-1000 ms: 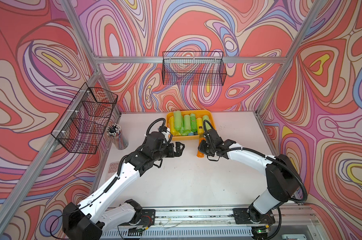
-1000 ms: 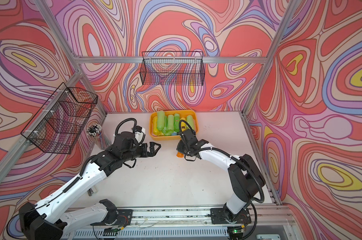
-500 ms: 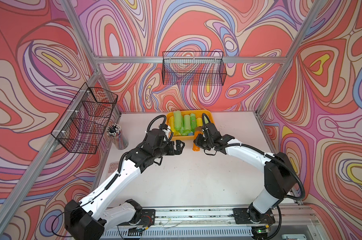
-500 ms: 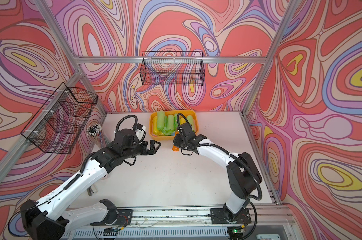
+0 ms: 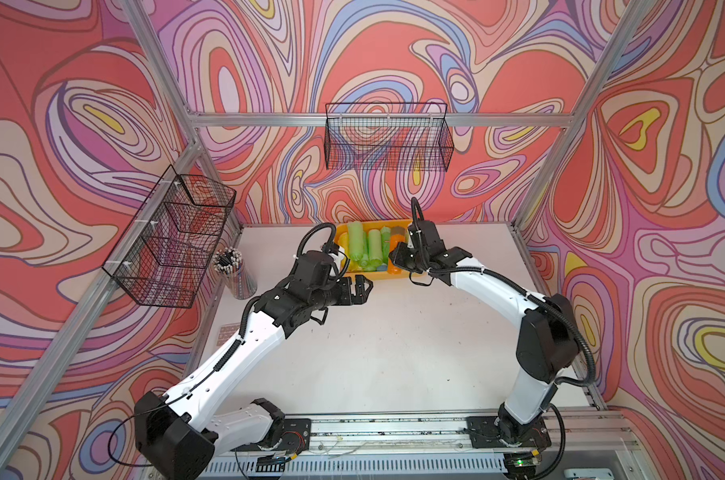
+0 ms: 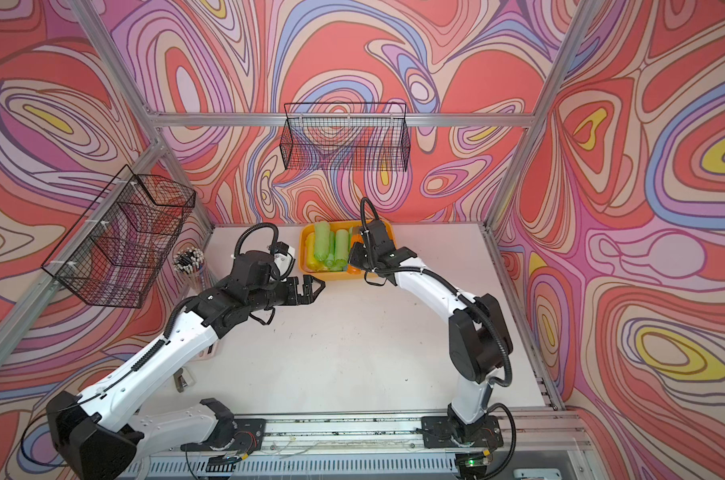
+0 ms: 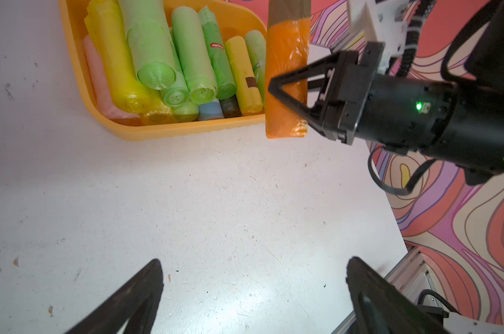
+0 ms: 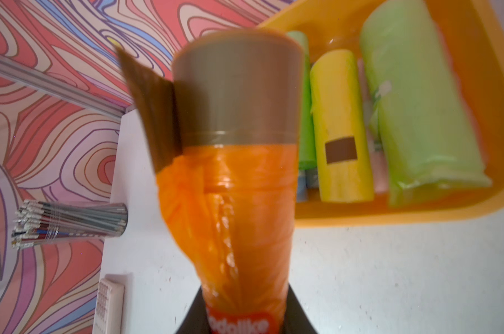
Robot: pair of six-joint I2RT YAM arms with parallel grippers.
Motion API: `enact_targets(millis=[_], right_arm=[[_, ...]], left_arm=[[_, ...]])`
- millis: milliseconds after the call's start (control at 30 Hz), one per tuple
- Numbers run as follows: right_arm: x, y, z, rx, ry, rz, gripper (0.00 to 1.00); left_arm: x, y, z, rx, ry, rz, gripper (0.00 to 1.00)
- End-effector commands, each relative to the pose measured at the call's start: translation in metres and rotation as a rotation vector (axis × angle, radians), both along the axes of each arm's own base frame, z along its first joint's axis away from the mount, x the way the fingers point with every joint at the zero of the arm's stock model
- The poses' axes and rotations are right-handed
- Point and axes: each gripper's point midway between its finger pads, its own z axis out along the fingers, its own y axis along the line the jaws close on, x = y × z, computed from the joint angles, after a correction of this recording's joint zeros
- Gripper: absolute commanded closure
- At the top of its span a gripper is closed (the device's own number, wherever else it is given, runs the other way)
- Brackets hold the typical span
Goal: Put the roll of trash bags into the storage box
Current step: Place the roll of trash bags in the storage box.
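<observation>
White desk (image 5: 394,353) mostly bare in front, with a small white gridded pad (image 8: 109,303) at its left edge. Left claw (image 7: 253,261) is spread wide, holds nothing, and hovers over bare desk just in front of the left near corner of the tub; in both top views it points toward the right arm (image 5: 366,289) (image 6: 320,286). Right claw (image 5: 397,258) is clamped on the orange plastic roll of trash bags (image 7: 287,57), fingers pinching its near half. A red label with white letters sits at the gripped end, a grey-brown band with a loose flap wraps the far end (image 8: 239,95). The roll is held off the desk, at the right end of the shallow orange-yellow plastic storage tub (image 7: 187,131). It runs the same way as the rolls inside, its near end sticking out past the near rim over the desk, the rest over the tub. Can't tell if it touches the rim. The tub (image 5: 373,277) (image 6: 327,276) sits at the back middle of the desk and is packed with green rolls (image 7: 149,43), yellow rolls (image 7: 242,75) and a pink one (image 7: 97,75) along its left wall. Clear cup of pens (image 5: 233,270) stands at the desk's left edge, well apart from the tub. Black wire mesh basket (image 5: 173,237) hangs on the left wall, another black wire mesh basket (image 5: 388,141) on the back wall above the tub.
</observation>
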Motion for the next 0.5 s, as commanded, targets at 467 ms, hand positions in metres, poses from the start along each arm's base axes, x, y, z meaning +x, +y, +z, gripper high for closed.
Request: enact_targets(millis=[467], right_arm=[[0.077,-0.042,-0.037,-0.281,-0.024,-0.016,0.84]], left_arm=[[0.014,-0.012,-0.003,-0.011,0.051,-0.011,0.00]])
